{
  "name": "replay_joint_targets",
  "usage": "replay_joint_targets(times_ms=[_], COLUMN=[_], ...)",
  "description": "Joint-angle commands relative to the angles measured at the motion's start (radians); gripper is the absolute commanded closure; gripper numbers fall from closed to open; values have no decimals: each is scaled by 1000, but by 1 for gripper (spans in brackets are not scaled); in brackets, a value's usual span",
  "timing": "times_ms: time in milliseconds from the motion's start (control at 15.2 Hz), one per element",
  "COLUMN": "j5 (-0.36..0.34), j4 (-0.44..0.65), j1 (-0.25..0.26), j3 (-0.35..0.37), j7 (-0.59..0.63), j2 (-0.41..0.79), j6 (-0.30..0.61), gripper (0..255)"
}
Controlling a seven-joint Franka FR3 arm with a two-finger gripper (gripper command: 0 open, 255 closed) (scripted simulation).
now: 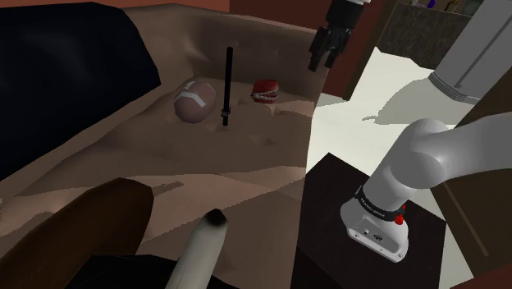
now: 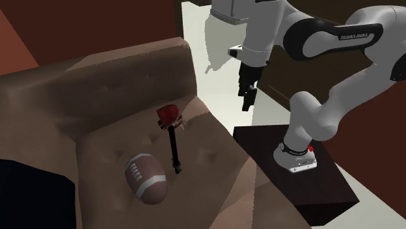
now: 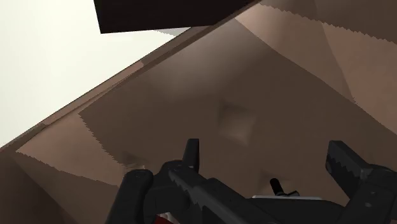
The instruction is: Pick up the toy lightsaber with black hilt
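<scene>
Main risk: the toy lightsaber (image 1: 227, 84) is a thin black rod standing upright on the soft brown sofa (image 1: 131, 156) seat, centre-top of the shoulder view. It sits betw. the football (image 1: 194, 105) just left of it & a red teeth-like toy (image 1: 265, 92) just right, so a descent slightly off could knock a neighbour. The fingers (image 3: 191, 154) could also dig into the cushion & knock the rod over. Grabbing near one end would prob. let it tip. If the wrist isn't turned across the rod, the jaws may close along it & miss. The gripper (image 1: 323, 51) hangs at upper right of that view, well apart from the rod, over the sofa's edge; it is spread wide, w/ nothing betw. the fingers, touching nothing.
</scene>
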Motion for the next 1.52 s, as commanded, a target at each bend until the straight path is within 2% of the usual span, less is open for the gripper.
replay_joint_targets(times_ms=[0,330,726,1056,1386,1452], j5=[0,9,-7,-42,-95,-98], j4=[0,158,389,625,920,939], j1=[0,5,5,11,35,38], j3=[0,52,108,147,174,175], j7=[0,59,133,199,264,267], j2=[0,213,468,688,929,942], j6=[0,39,42,5,-76,-82], gripper=[0,0,0,0,0,0])
